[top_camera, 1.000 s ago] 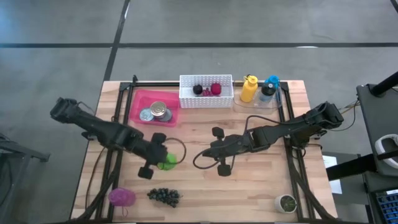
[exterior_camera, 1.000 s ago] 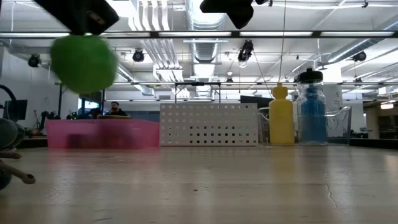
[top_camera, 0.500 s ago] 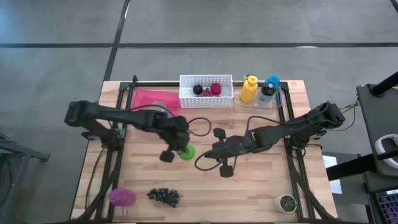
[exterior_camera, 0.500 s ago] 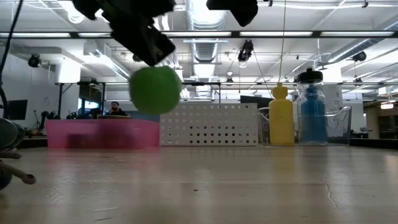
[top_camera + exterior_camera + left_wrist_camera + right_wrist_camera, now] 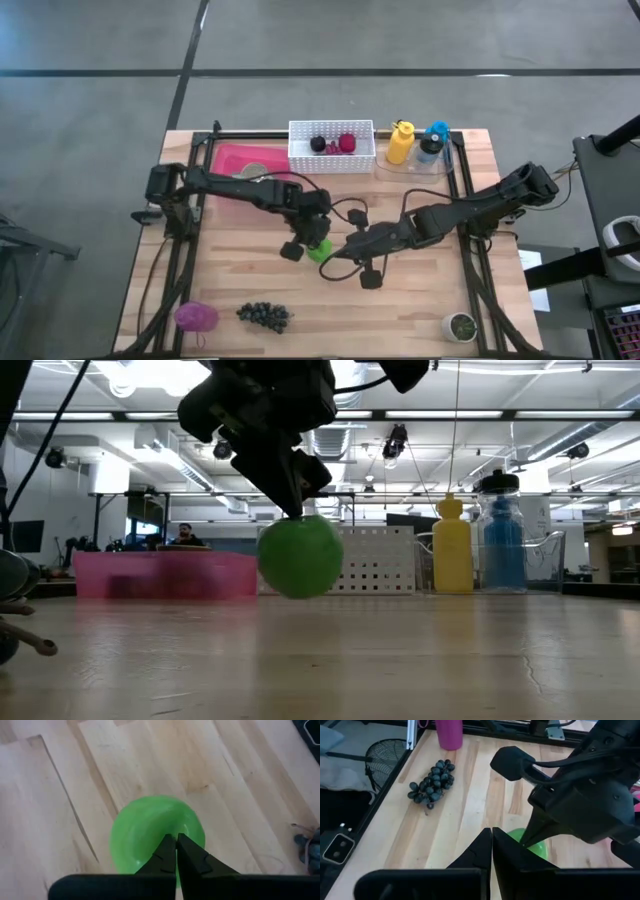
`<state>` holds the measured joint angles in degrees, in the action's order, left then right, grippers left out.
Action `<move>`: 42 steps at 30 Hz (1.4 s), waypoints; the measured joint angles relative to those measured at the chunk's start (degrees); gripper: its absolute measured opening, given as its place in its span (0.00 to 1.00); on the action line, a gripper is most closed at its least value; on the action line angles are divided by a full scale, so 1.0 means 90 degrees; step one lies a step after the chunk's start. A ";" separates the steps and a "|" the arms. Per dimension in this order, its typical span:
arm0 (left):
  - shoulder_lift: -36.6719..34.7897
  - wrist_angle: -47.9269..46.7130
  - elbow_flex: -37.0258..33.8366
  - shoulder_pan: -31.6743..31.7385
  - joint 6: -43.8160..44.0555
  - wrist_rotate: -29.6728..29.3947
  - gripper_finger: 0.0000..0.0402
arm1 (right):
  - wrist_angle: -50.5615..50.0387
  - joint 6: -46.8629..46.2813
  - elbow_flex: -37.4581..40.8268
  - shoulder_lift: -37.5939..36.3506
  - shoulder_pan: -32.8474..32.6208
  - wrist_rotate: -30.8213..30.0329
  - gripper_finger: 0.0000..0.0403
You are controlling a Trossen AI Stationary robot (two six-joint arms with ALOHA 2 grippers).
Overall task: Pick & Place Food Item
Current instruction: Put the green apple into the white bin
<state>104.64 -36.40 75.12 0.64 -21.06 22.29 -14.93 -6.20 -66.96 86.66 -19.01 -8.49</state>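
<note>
A green apple (image 5: 319,250) hangs from my left gripper (image 5: 316,243) near the middle of the table, a little above the wood in the low view (image 5: 300,556). The left gripper (image 5: 176,839) is shut at the apple's top and slants downward. My right gripper (image 5: 336,254) hovers just to the apple's right, shut with nothing between its fingers (image 5: 492,831). In the right wrist view the apple (image 5: 534,846) shows beyond that gripper, under the left arm's hand. My left gripper has its two shut fingertips on the apple's top (image 5: 170,831), coming from above and slanting down. What they pinch there is hidden by the fingertips themselves. The apple hangs below the fingers (image 5: 293,500), clear of the table.
A pink tray (image 5: 228,160) and a white perforated basket (image 5: 331,160) with small fruit stand at the far edge, with a yellow bottle (image 5: 400,142) and a blue bottle (image 5: 433,140) beside them. Dark grapes (image 5: 264,315) and a magenta item (image 5: 195,317) lie near the front left.
My left gripper has swung from the table's left side toward its middle and gone down, carrying the green apple with it. It now hangs right beside my right gripper. The left gripper has stayed shut.
</note>
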 joint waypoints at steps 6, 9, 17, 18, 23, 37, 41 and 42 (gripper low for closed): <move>-0.0008 0.0015 -0.0013 -0.0002 -0.0001 0.0048 0.00 | -0.0158 0.0042 0.0000 -0.0045 -0.0118 -0.0003 0.02; -0.0017 0.0046 -0.0013 -0.0002 -0.0004 0.0046 0.00 | -0.0156 0.0042 0.0000 -0.0045 -0.0113 -0.0009 0.02; 0.0022 0.0112 -0.0084 -0.0005 -0.0017 -0.0017 0.02 | -0.0132 0.0028 0.0000 -0.0045 -0.0113 -0.0022 0.02; 0.0044 0.0121 -0.0100 -0.0005 -0.0018 -0.0017 0.01 | -0.0134 0.0025 0.0000 -0.0045 -0.0113 -0.0023 0.02; 0.0063 0.0162 -0.0183 -0.0005 0.0003 -0.0020 0.01 | -0.0132 0.0027 0.0000 -0.0045 -0.0113 -0.0049 0.02; 0.0058 0.0262 -0.0188 -0.0017 0.0202 -0.0860 0.15 | -0.0126 0.0025 0.0000 -0.0045 -0.0113 -0.0053 0.02; 0.0061 0.0262 -0.0188 -0.0017 0.0202 -0.0860 0.22 | -0.0124 0.0025 0.0000 -0.0045 -0.0113 -0.0053 0.02; 0.0061 0.0264 -0.0188 -0.0017 0.0199 -0.0860 0.23 | -0.0124 0.0025 0.0000 -0.0045 -0.0113 -0.0053 0.02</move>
<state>105.19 -34.02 73.43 0.49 -19.27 14.55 -16.05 -5.98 -66.96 86.26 -20.03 -8.97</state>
